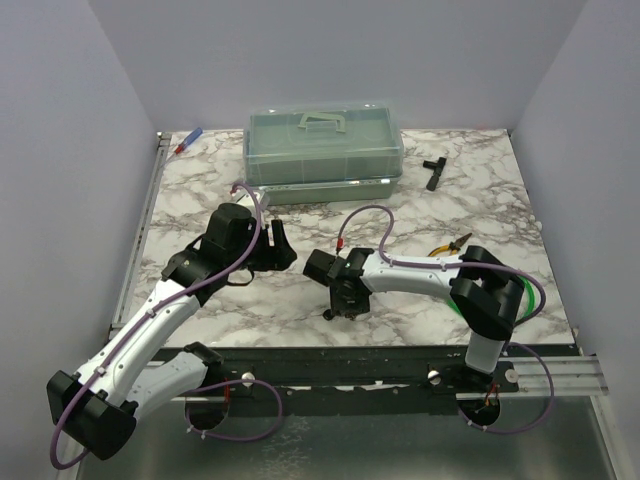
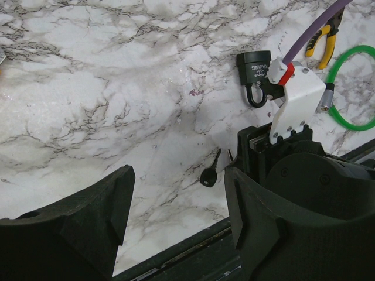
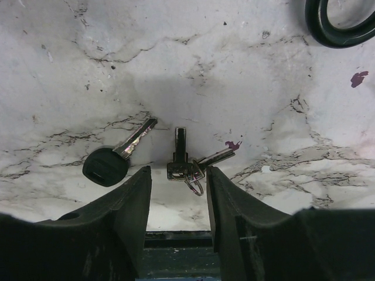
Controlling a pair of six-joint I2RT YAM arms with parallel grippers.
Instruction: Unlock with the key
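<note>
Closest to the lens in the right wrist view: right tool (image 3: 179, 175), spread, pinching nothing, low over the white marbled counter (image 3: 193, 70). Straight at 12 o'clock of its gap: small bunch of plain silver keys on a ring (image 3: 185, 168). Off at 10 o'clock, outside the gap and just beside one finger: tiny key with round black head and thin silver blade (image 3: 106, 165), flat on the counter, near its front edge. Likewise spread and empty: left tool (image 2: 179, 175), hovering above. Toward 1 o'clock of the key in the left wrist view, apart from it: small black padlock with metal shackle (image 2: 254, 75). Risk of catching the silver bunch instead if closed now. Risk too of nudging the black-headed key toward the edge, or of skidding over so flat and thin a blade. Better to shift toward 9 o'clock first
</note>
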